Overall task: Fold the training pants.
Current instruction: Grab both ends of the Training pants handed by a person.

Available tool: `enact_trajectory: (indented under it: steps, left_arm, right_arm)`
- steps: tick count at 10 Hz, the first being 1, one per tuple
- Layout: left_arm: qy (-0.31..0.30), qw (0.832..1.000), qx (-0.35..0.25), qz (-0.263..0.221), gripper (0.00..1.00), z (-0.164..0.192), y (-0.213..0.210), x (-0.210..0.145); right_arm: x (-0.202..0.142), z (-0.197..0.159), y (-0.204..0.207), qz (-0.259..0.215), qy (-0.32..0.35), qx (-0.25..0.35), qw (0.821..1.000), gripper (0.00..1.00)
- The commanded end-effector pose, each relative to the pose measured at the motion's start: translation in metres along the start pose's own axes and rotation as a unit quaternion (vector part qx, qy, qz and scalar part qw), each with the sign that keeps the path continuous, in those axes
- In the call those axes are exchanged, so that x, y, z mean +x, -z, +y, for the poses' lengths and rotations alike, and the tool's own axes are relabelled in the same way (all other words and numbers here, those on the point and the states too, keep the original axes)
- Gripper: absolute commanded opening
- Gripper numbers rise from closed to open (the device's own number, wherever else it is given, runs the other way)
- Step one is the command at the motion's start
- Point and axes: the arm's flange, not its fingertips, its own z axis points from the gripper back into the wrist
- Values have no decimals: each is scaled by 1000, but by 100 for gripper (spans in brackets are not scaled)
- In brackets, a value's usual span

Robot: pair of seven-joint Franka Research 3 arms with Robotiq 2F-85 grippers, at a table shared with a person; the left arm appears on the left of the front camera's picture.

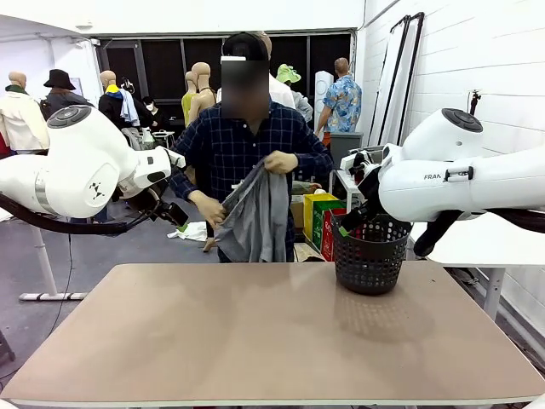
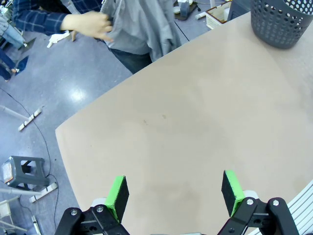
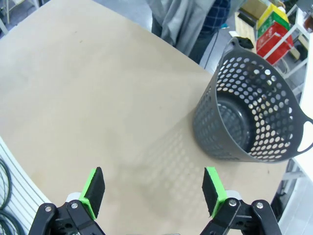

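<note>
Now the training pants [image 1: 260, 217] hang at 12 o'clock, held by the person [image 1: 228, 149] past the far edge of the table [image 1: 255, 341]. The left gripper [image 2: 175, 192] and the right gripper [image 3: 152, 190] stand wide and empty; better to wait until the pants lie flat.

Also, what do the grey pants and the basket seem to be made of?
The training pants look like soft, matte grey jersey-type cloth: they hang limp in folds from the person's hands. The basket looks like dark moulded plastic, smooth with a slight sheen; its wall has regular round holes.
</note>
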Motion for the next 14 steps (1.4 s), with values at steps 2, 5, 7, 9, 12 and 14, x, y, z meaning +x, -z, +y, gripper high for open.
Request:
enact_trajectory:
  steps: [2,5,7,9,12,14]
  left_arm:
    - [1,1000,-1,-1,100,0,-1,0]
    - [1,1000,-1,-1,100,0,-1,0]
    - [1,1000,-1,-1,100,0,-1,0]
    - [1,1000,-1,-1,100,0,-1,0]
    - [1,1000,-1,-1,100,0,-1,0]
    - [1,1000,-1,-1,100,0,-1,0]
  right_arm:
    - [1,0,-1,-1,2,0,1000,100]
    - [1,0,-1,-1,2,0,1000,100]
    - [1,0,-1,-1,2,0,1000,100]
    - [1,0,-1,-1,2,0,1000,100]
    - [1,0,-1,-1,2,0,1000,100]
    - [1,0,-1,-1,2,0,1000,100]
